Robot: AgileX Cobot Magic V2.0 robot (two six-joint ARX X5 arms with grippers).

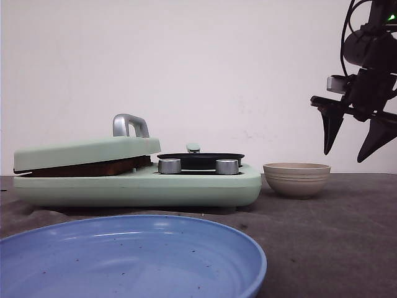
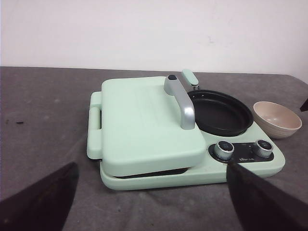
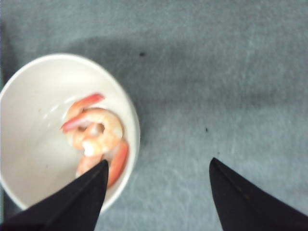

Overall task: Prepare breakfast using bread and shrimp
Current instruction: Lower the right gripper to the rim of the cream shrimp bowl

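The orange-pink shrimp lie in the beige bowl, which stands right of the mint-green cooker in the front view. My right gripper hangs open and empty high above the table, right of the bowl; in its wrist view the bowl lies partly under one finger. A brown crust edge of bread shows under the cooker's almost closed lid. My left gripper is open and empty, in front of the cooker.
A black round pan sits in the cooker's right half, with two silver knobs at its front. A large blue plate lies nearest the camera. Grey cloth covers the table.
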